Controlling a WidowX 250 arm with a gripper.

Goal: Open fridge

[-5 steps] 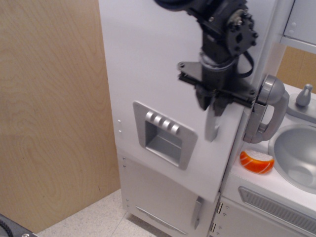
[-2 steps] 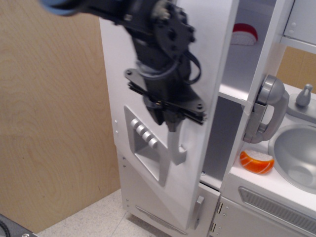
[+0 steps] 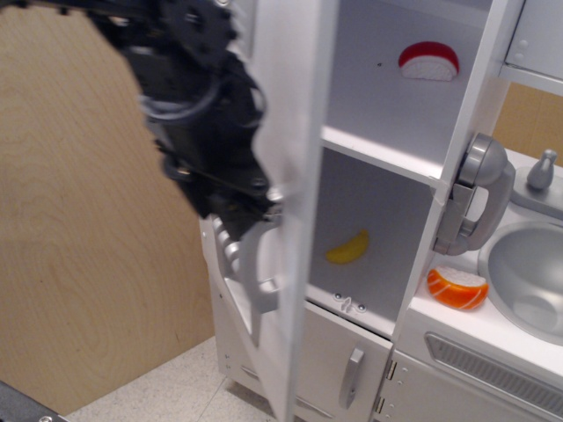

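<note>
One tall silver-white toy fridge (image 3: 387, 132) stands in the middle of the view with its large door (image 3: 295, 202) swung wide, seen almost edge-on. The vertical grey handle (image 3: 255, 272) curves out from the door's outer face, left of the door edge. The black robot hand (image 3: 242, 211) sits at the upper end of that handle, blurred; whether it is clenched on the handle or released cannot be told. Inside the fridge, a white shelf (image 3: 378, 154) divides the compartment. A red and white piece of toy food (image 3: 428, 60) lies above the shelf at the back, and a yellow curved toy piece (image 3: 349, 249) lies below it. Under the open compartment is a small lower door with a short grey handle (image 3: 351, 376). To the right, a grey curved faucet (image 3: 479, 193) rises beside a round grey sink basin (image 3: 528, 277), and an orange and white toy piece (image 3: 457, 287) rests on the white ledge near the basin. A light wooden panel (image 3: 79, 229) fills the left.
</note>
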